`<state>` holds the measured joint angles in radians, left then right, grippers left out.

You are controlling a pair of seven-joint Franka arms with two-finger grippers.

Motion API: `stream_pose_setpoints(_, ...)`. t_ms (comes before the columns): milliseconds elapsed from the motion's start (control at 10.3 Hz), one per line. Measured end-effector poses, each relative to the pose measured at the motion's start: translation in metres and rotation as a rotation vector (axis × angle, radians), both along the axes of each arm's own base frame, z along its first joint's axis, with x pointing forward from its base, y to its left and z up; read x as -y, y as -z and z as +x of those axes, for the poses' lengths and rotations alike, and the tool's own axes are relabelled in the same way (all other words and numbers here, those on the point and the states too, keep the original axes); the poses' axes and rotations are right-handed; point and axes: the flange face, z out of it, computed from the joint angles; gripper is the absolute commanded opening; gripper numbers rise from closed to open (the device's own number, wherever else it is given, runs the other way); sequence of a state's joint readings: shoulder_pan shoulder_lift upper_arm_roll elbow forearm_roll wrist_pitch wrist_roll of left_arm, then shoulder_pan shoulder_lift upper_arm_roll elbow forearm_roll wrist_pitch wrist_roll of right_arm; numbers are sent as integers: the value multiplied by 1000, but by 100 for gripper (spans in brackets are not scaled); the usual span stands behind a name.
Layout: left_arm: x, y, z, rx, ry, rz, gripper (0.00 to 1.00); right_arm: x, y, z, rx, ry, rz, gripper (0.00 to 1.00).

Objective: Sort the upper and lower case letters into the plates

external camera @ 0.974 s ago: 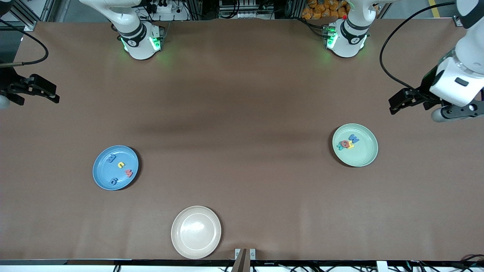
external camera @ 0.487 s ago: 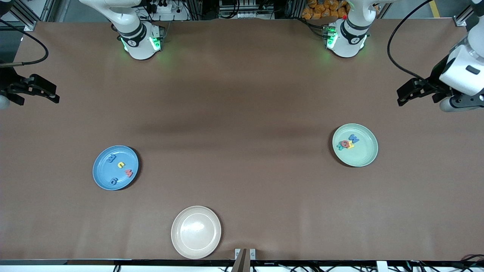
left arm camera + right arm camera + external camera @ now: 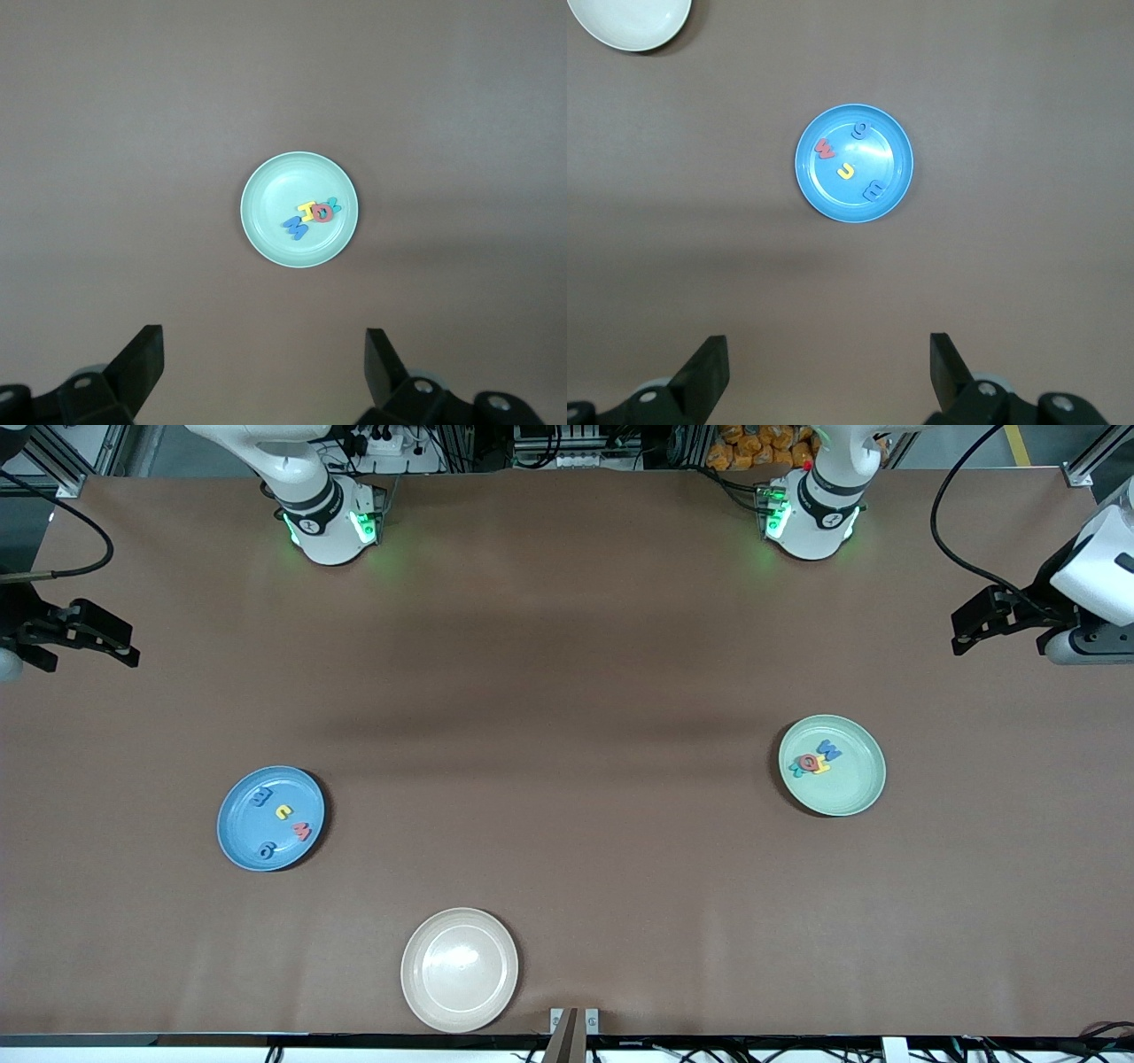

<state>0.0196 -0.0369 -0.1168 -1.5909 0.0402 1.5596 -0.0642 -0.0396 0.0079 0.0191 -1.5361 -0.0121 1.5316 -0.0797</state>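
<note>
1. The brown table [image 3: 567,691] fills the front view, with no loose letters seen on it.
2. The blue plate [image 3: 239,841], lower left of the frame, holds four letters [image 3: 282,811]; the mint green plate [image 3: 850,788], at right, holds four clustered letters [image 3: 815,760] — sorting looks done.
3. The cream plate [image 3: 460,968], bottom centre, is bare.
4. The left gripper [image 3: 974,620], at the right edge, and the right gripper [image 3: 84,638], at the left edge, hang over the table's ends — jaws spread wide, holding nothing.

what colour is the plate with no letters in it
Beige cream. The empty plate shows best in the front view, nearest that camera.
</note>
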Motion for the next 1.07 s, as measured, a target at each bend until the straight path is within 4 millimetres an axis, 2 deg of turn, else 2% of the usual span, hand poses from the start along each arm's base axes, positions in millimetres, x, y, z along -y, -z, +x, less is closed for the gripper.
stream_pose_setpoints(389,11,1,-1,-2,22,0,100,0,0,0,0,0,0,100)
stream_pose_setpoints(682,7,-9,-1,19,14,-11,100,0,0,0,-1,0,0,100)
stream_pose_setpoints(1071,6,-11,-2,19,8,-38,100,0,2,0,-4,0,0,100)
